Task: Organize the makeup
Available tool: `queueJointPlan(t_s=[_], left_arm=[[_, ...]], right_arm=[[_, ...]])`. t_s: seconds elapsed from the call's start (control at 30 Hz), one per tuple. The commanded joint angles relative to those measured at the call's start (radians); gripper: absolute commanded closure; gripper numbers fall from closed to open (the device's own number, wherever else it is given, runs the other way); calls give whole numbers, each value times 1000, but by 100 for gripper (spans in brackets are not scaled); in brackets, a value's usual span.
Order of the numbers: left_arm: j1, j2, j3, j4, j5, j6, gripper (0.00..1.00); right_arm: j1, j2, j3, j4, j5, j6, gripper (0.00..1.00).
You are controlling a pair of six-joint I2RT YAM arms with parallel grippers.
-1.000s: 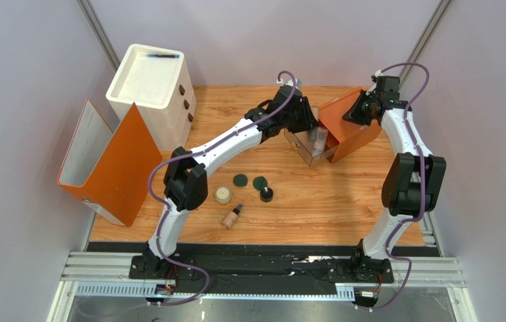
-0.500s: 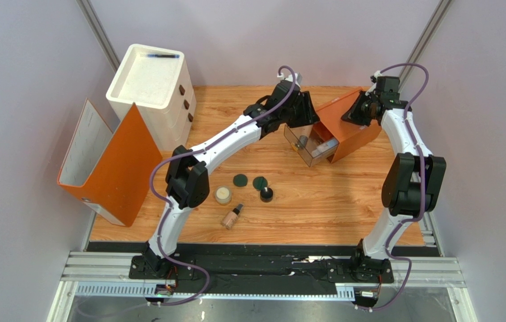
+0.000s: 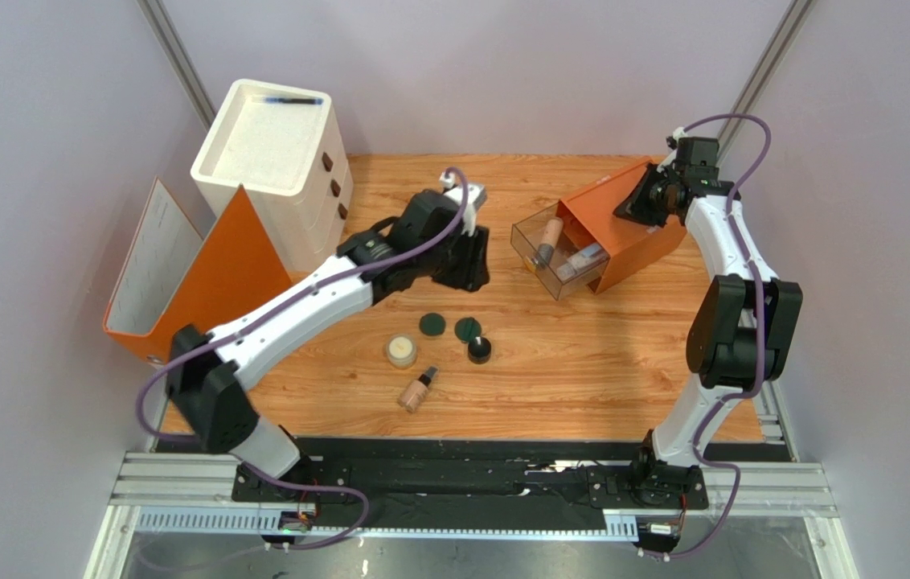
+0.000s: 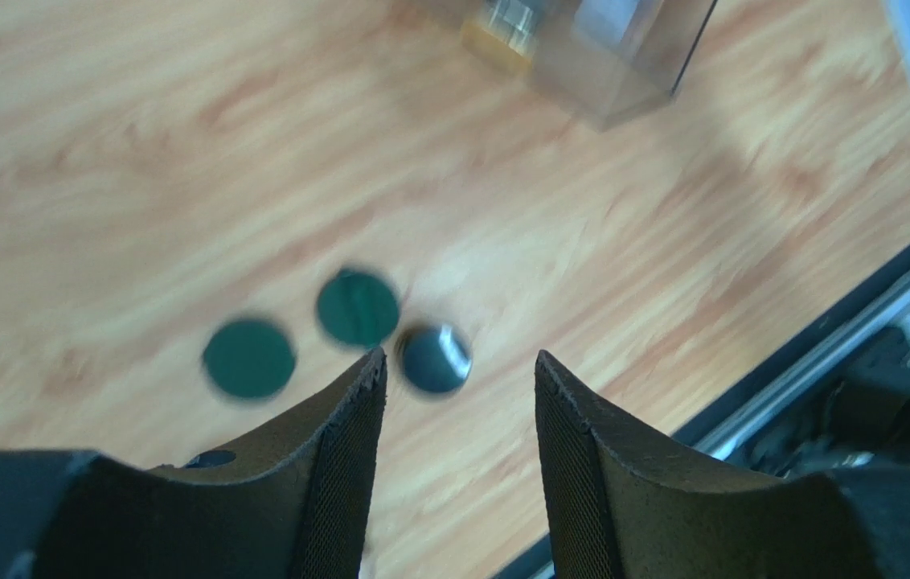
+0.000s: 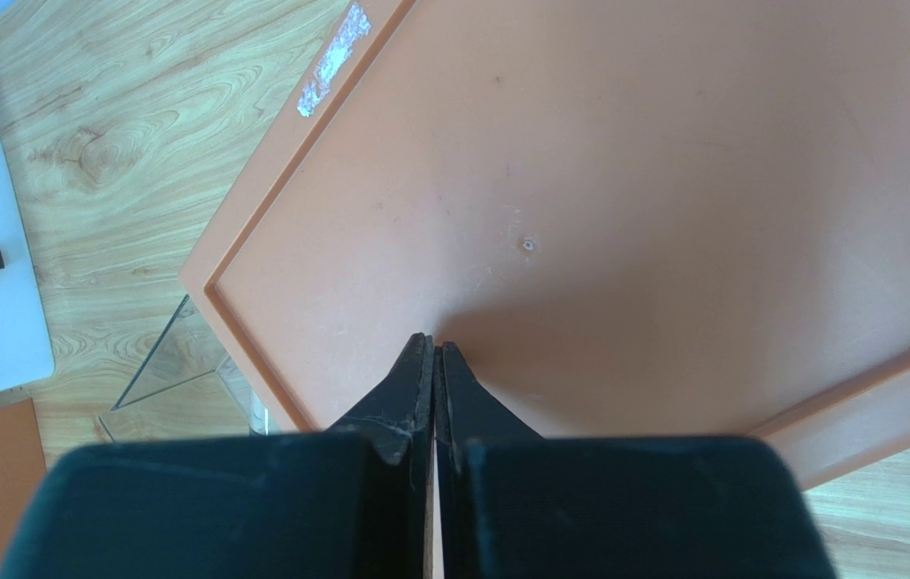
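Two dark-green discs point(image 3: 432, 323) point(image 3: 467, 327), a black jar point(image 3: 479, 350), a cream jar point(image 3: 401, 351) and a beige dark-capped tube point(image 3: 418, 390) lie mid-table. My left gripper point(image 3: 468, 259) hovers open and empty just behind them. Its wrist view shows the discs point(image 4: 249, 358) point(image 4: 357, 306) and the black jar point(image 4: 435, 357) below the left gripper point(image 4: 460, 362). Another beige tube point(image 3: 548, 235) and a clear tube point(image 3: 584, 257) lie in the clear drawer point(image 3: 541, 268) pulled out of the orange box point(image 3: 623, 229). My right gripper point(image 5: 436, 345) is shut, its tips resting on the orange box top point(image 5: 665, 181).
A white drawer cabinet point(image 3: 267, 151) stands at the back left. An orange-and-white open box point(image 3: 200, 296) leans beside it. A metal rail point(image 3: 484, 489) runs along the near table edge. The clear drawer's corner point(image 4: 617, 60) shows at the top of the left wrist view.
My left gripper opened wider over the drawer and pulled back left toward the middle of the table. A beige tube now lies in the drawer. The right arm has not moved.
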Motion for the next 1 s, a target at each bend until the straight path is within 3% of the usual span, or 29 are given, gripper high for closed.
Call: queueJointPlan(t_s=[0.0,0.1,0.3,0.53,0.83,0.93,0.97], left_arm=[[2,-125,-206,-165,-10,60,46],[2,-151,-323,-281,16,20,46],[1,-185,-521,-205,17,-51,46],[-10,-95,-534,-176,3,-29,46],[-114,91,-512,-134,-26,-31,47],[-156,125,-491,-133,-27,-25,57],[-162,128,-485,-134,-27,-23,74]], right_arm=[[12,129,-97,-319,81,-55,100],[12,137,-101,-315,81,-54,100],[12,151,-98,-312,70,-51,100],[12,151,-104,-310,69,-49,100],[12,145,-109,-309,70,-51,100],[12,145,-107,-309,73,-52,100],[12,145,-106,-309,73,-54,100]])
